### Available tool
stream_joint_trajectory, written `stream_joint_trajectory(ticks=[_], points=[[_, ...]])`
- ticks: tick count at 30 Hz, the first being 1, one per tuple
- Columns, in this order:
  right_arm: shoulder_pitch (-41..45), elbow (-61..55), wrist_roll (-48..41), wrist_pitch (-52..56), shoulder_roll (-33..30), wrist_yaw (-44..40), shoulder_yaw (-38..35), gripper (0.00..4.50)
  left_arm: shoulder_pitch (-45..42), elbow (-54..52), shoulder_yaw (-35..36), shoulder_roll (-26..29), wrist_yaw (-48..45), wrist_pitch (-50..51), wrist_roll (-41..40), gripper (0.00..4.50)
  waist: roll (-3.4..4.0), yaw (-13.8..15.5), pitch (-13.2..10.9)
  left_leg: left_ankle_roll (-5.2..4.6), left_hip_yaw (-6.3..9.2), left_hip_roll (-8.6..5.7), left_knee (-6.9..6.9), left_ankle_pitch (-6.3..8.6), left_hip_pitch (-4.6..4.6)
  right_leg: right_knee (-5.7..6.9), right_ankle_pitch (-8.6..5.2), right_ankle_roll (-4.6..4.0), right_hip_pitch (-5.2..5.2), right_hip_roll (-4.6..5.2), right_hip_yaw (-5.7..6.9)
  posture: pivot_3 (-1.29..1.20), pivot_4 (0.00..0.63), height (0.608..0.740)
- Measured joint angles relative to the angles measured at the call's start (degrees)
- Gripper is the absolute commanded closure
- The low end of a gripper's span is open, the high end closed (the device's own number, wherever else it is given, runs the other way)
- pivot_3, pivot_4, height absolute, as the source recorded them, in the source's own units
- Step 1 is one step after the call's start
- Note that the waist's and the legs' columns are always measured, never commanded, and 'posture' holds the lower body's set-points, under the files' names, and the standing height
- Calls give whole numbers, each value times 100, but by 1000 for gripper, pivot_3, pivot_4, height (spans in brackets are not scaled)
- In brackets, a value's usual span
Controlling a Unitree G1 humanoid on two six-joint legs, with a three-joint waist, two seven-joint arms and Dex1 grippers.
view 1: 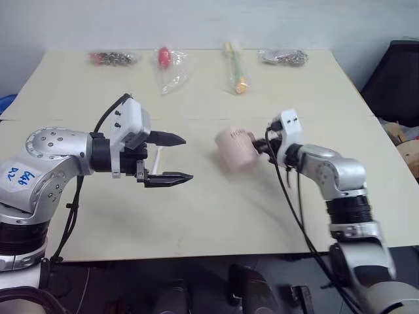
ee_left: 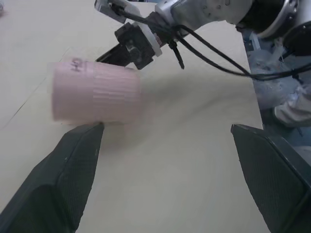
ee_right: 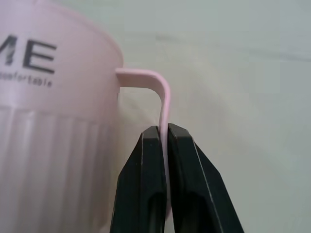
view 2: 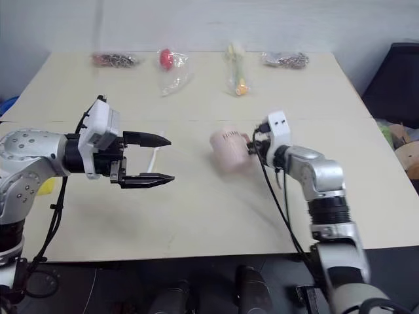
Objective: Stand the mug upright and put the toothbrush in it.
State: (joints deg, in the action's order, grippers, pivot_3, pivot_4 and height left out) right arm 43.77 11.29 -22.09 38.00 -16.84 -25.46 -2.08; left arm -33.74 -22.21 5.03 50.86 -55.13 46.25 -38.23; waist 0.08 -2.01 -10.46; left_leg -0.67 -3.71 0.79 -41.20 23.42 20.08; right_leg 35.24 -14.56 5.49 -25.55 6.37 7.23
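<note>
- While my right hand (ee_right: 163,133) pinches the thin pink handle (ee_right: 164,99) of the mug (view 1: 234,150), its two black fingers are pressed together on that strip, one on each side.
- The mug sits just ahead of that hand, toward the middle of the counter (view 1: 196,216), with its handle turned back toward my right wrist.
- It looks lifted and tilted rather than resting flat (I cannot tell whether any edge touches the counter).
- Its long axis runs roughly front to back and leaning; the ribbed half of its wall is nearer my right hand, and the dark lettering (ee_right: 29,56) is on the smooth half.
- My left hand (view 1: 167,158) hangs over the counter to the mug's left, apart from it, with its fingers spread wide and nothing between them, pointing toward the mug.
- The toothbrush (view 1: 157,157) lies on the counter under my left hand; a short pale piece of it shows between the fingers, the rest is hidden, so I cannot tell which way its head points.
- Along the far edge of the counter lie small clear bags (view 1: 171,65), well apart from both hands.
</note>
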Motion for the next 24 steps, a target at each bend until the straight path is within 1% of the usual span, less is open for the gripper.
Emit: stream_joint_trajectory(ticks=[3, 5, 7, 11, 13, 15, 18, 24], points=[[-50, 143, 504, -1151, 479, 149, 306, 4479, 269, 2, 281, 30, 132, 125, -54, 67, 2, -19, -1, 2, -2, -1, 2, -1, 2, -2, -1, -1, -2, -1, 2, 0, 150, 740], [-151, 472, 825, -2110, 938, 311, 463, 4479, 351, 3, 432, 87, 204, 239, -125, 67, 2, -40, -1, 3, 0, -2, 2, -2, 3, -1, -1, -1, -1, -1, 3, 0, 150, 740], [-318, 855, 1136, -2954, 1218, 374, 689, 4479, 400, 2, 621, 157, 256, 344, -217, 67, 3, -23, -2, 4, 6, -8, 0, -2, 3, 2, -1, -1, 0, 5, 4, 0, 150, 740], [-507, 1653, 1588, -4193, 1395, 611, 757, 4479, 472, 3, 917, 261, 315, 520, -369, 67, 4, -6, -2, 3, 13, -12, -4, -3, 3, 1, -1, -1, 7, 9, 4, 0, 150, 740], [-545, 1897, 1693, -4631, 1403, 648, 766, 4479, 479, 3, 967, 335, 324, 559, -410, 67, 4, -15, -2, 3, 16, -8, -3, -3, 1, 1, -1, -2, 7, 5, 6, 0, 150, 740], [-592, 1998, 1683, -4840, 1430, 636, 750, 4479, 479, 3, 967, 380, 336, 564, -414, 67, 4, -32, -2, 5, 17, -6, -1, -4, 0, 0, -2, -2, 8, 5, 5, 0, 150, 740], [-841, 1827, 1615, -4865, 1407, 487, 677, 3696, 480, 1, 970, 391, 348, 581, -470, 67, 4, -30, -2, 5, 22, -6, -2, -4, 0, 2, -2, -3, 8, 5, 5, 0, 150, 740], [-1424, 1106, 1600, -4429, 1173, 114, 686, 1673, 478, -51, 933, 387, 360, 582, -554, 67, 7, -27, -4, 5, 48, -4, -1, -4, 1, -1, -2, -3, 7, 5, 0, 0, 150, 740]])
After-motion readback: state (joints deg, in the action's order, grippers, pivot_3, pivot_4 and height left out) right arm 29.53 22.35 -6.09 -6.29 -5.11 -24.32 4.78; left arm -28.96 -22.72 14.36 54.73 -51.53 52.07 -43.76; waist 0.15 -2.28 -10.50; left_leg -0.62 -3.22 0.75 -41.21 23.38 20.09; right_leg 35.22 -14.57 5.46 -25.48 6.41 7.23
